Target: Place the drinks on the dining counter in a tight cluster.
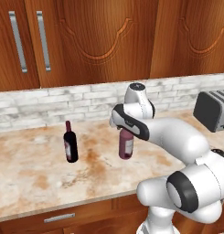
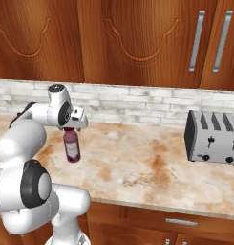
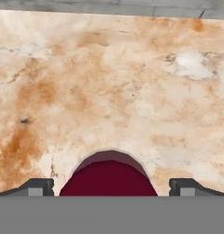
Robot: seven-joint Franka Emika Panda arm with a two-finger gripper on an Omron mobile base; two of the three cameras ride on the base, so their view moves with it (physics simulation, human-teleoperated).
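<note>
While the white arm reaches out over the marbled counter (image 1: 35, 178), its pincer (image 3: 111, 186) hangs directly above the maroon juice bottle (image 1: 126, 145), fingers spread wide and gripping nothing. Seen from the hand, the two dark fingertips (image 3: 38, 186) stand apart at either side of the bottle's rounded maroon top, with open stone showing between each tip and the bottle; most of the bottle is cut off by the lower edge, so only its cap and a rim of its shoulder can be made out there.

From the left base camera, the hand covers the bottle's cap and neck, leaving the labelled body standing upright on the counter just below the pincer. The right base camera shows the same bottle beneath the hand, its top likewise hidden behind the wrist housing; whether the fingers reach down past the cap is hard to tell from either side.

Well off to the pincer's left in the left base view, the dark wine bottle (image 1: 70, 142) with its red neck stands upright and alone on the stone. Far to the pincer's other side, a grey toaster (image 2: 213, 138) sits against the white brick wall (image 2: 137, 103), cut off at the frame's edge in both base views. Wooden cabinet doors (image 1: 86, 36) with metal handles fill the wall beyond the pincer, and a drawer front (image 1: 58, 218) shows below the counter's near edge.
</note>
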